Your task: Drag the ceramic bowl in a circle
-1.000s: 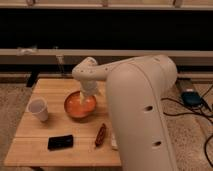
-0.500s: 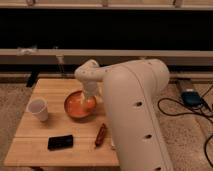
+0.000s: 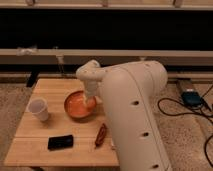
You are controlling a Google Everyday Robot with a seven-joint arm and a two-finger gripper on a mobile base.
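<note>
Bowl: the orange ceramic bowl [image 3: 79, 106] sits on the wooden table [image 3: 54, 88], near the middle and toward the far side.
Gripper: the gripper [image 3: 90, 102] hangs down from the white arm [image 3: 131, 107] at the bowl's right rim.
Gripper state: I cannot tell how wide it stands, or whether it has hold of the rim.
Which way: the bulk of the bowl lies left of the gripper; being round, it has no long axis to line up.
Neighbours: a white cup [image 3: 39, 109] stands just left of the bowl; a black slab [image 3: 60, 142] and a brown packet [image 3: 101, 135] lie nearer the front edge.
Judgement: the circle probably needs to stay tight, since the cup is close.
</note>
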